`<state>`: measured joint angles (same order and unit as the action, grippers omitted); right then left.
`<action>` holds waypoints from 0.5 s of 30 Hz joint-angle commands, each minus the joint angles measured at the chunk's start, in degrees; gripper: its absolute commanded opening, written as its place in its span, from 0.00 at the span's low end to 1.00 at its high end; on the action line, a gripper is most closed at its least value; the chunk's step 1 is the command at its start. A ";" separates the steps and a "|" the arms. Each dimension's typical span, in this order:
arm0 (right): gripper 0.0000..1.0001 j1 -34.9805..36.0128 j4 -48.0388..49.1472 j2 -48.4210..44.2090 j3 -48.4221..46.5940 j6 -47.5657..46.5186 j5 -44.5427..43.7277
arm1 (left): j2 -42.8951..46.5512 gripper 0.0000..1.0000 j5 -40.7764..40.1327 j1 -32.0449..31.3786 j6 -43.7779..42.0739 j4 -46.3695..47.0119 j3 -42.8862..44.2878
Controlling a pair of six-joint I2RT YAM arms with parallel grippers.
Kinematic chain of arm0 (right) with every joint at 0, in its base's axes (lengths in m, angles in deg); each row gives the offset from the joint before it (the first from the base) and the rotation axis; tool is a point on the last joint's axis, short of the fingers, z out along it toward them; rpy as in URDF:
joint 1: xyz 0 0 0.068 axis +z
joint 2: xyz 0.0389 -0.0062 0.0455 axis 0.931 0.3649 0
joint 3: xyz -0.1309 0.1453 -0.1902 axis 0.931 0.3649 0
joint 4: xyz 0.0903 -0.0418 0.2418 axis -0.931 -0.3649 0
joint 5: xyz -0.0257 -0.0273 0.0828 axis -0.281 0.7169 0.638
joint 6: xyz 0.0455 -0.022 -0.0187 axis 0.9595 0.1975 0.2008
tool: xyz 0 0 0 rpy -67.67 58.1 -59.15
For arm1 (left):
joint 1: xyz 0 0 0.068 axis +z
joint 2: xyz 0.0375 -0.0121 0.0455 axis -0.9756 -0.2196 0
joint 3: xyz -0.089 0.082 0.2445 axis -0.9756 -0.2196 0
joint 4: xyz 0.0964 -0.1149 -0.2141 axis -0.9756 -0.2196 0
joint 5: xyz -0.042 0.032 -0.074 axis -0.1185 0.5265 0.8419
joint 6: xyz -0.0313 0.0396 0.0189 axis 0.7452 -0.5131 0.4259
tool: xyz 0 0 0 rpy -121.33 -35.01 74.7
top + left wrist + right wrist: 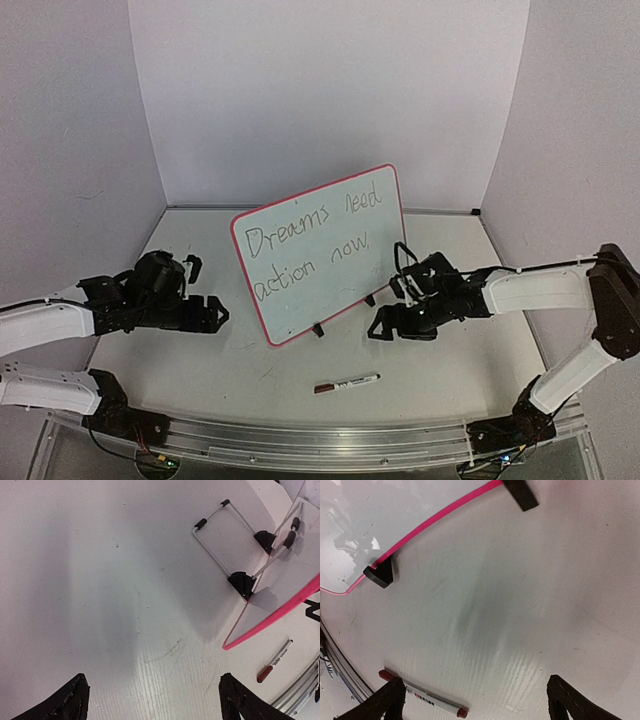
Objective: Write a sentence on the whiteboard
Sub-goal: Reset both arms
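1. Centre left of the top view: the left gripper [213, 312] hangs low over the table [240, 385], its jaws spread wide, holding nothing.
2. Centre: the whiteboard [315, 303] stands propped and tilted. The sentence [312, 250] fills two lines, reading "Dreams need action now", so the writing looks finished.
3. Lower centre: the marker [346, 383] lies flat and unheld, apparently capped.
4. Centre right: the right gripper [385, 325] is spread wide and empty, beside the board's lower corner. Little seems left to do.
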<state>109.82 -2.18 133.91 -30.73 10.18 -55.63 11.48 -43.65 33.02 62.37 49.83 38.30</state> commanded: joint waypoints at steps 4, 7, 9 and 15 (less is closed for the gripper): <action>0.98 -8.43 -2.89 -5.95 0.55 -7.45 -7.09 | -2.38 0.89 3.85 13.05 -2.95 4.27 -2.15; 0.98 -13.58 -2.65 -7.01 0.22 -10.17 -6.59 | -7.58 0.89 9.18 20.02 -5.88 8.61 -1.59; 0.98 -17.78 -2.10 -7.05 -0.22 -11.67 -5.52 | -11.83 0.89 11.08 24.36 -8.25 11.12 0.16; 0.98 -31.10 1.40 -6.13 -1.68 -14.63 -1.99 | -24.04 0.89 13.23 33.71 -13.18 19.11 8.95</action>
<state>84.72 -3.42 128.21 -30.52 -0.83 -59.29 -6.73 -33.17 62.32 54.20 59.57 39.35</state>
